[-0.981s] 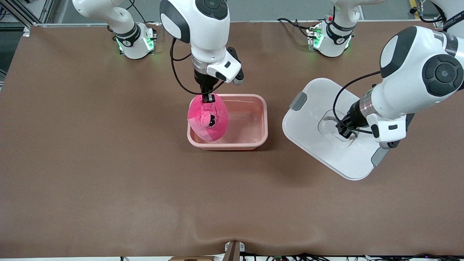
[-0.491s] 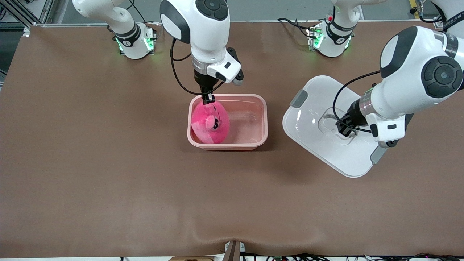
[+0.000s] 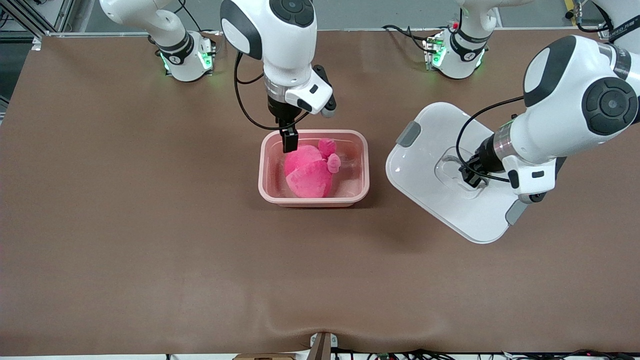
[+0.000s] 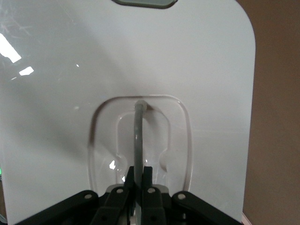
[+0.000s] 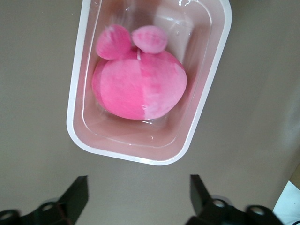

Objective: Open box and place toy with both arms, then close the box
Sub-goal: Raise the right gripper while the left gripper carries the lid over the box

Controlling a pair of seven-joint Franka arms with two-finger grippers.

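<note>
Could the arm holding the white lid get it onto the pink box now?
Probably yes: the left tool grips the lid beside the box, but the right tool hangs open over the rim.

Brown tabletop [image 3: 125, 240] fills pretty much the whole front view, matte with a soft crease running across near the camera's edge. Along the top there's a strip of grey floor [image 3: 380, 12] and some metal framing [image 3: 30, 15] in the corner (lighting is even, overhead, no hard shadows).
</note>
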